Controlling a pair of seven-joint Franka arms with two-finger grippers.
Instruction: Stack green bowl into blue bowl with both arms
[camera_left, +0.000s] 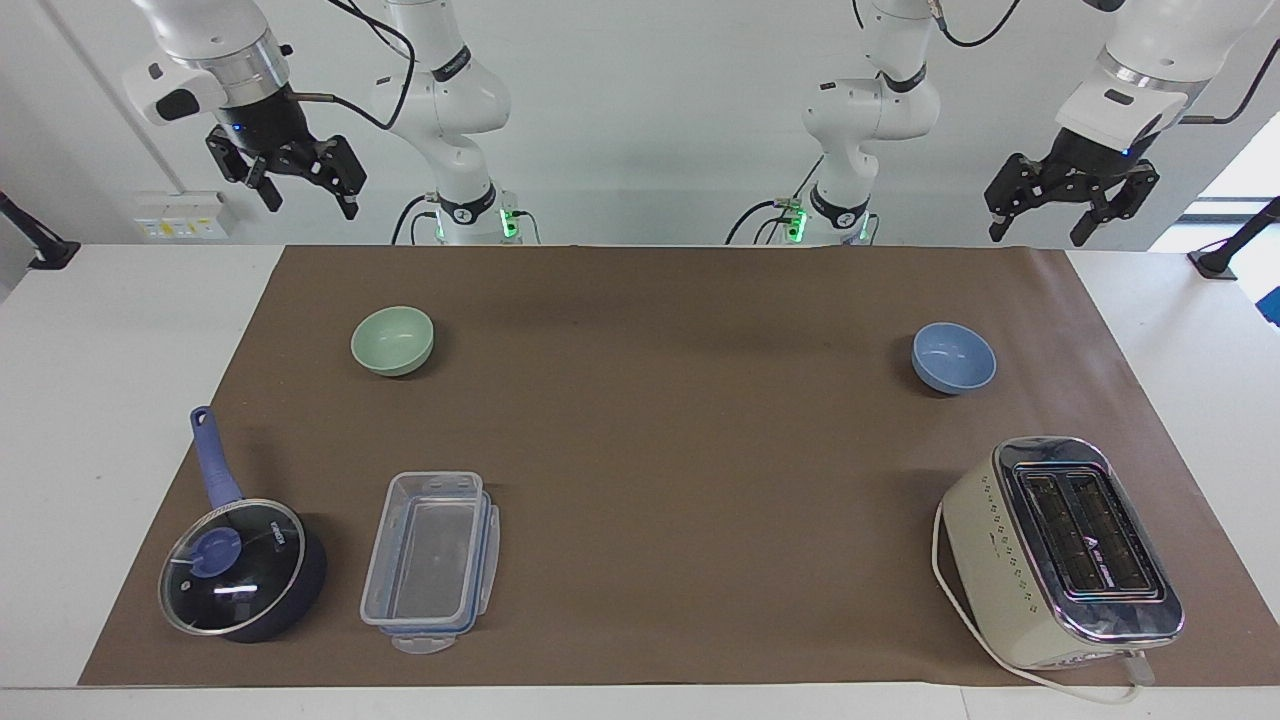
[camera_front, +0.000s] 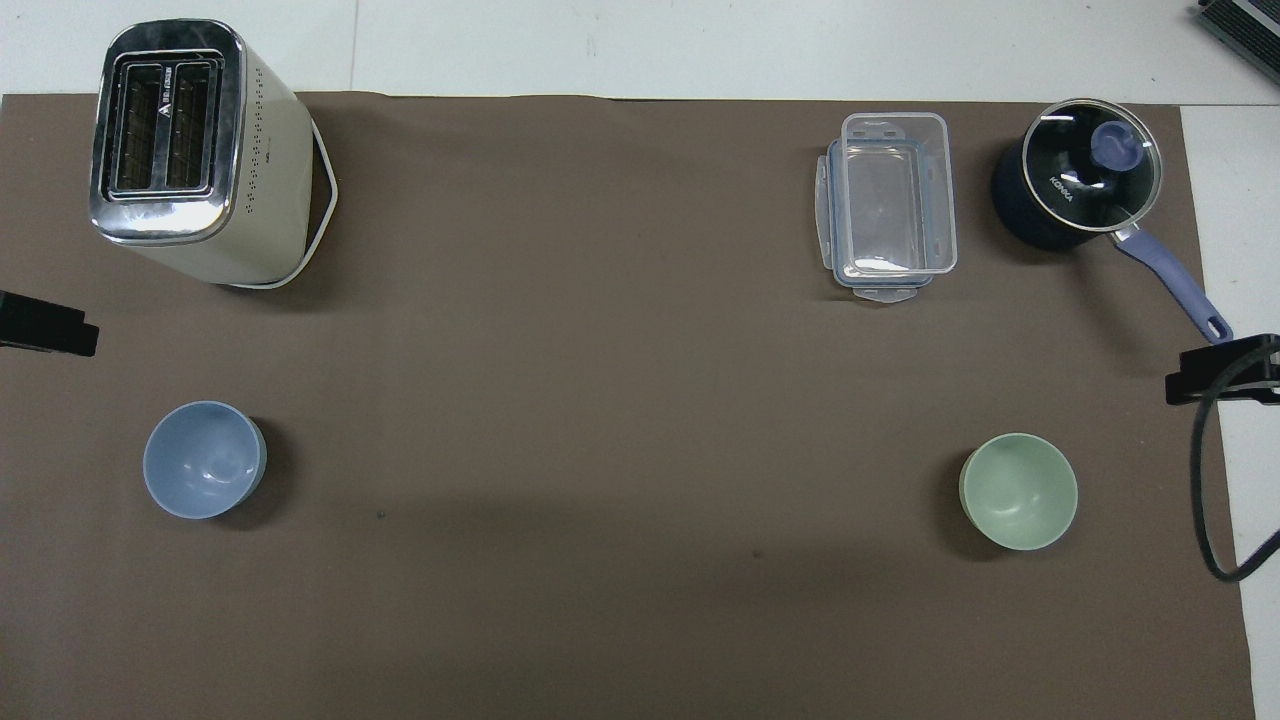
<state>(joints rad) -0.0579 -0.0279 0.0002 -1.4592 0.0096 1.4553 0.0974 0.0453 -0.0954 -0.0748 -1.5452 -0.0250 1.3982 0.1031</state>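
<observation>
The green bowl (camera_left: 392, 340) sits upright on the brown mat toward the right arm's end of the table; it also shows in the overhead view (camera_front: 1018, 491). The blue bowl (camera_left: 953, 357) sits upright toward the left arm's end, also in the overhead view (camera_front: 204, 459). The bowls are far apart and both empty. My right gripper (camera_left: 308, 199) hangs open and empty, high above the table's edge at the robots' end. My left gripper (camera_left: 1038, 236) hangs open and empty, high above the mat's corner at its own end. Both arms wait.
A cream toaster (camera_left: 1062, 552) stands farther from the robots than the blue bowl. A clear plastic container (camera_left: 430, 560) and a dark blue glass-lidded saucepan (camera_left: 235, 565) lie farther out than the green bowl. The brown mat (camera_left: 680, 420) covers the table.
</observation>
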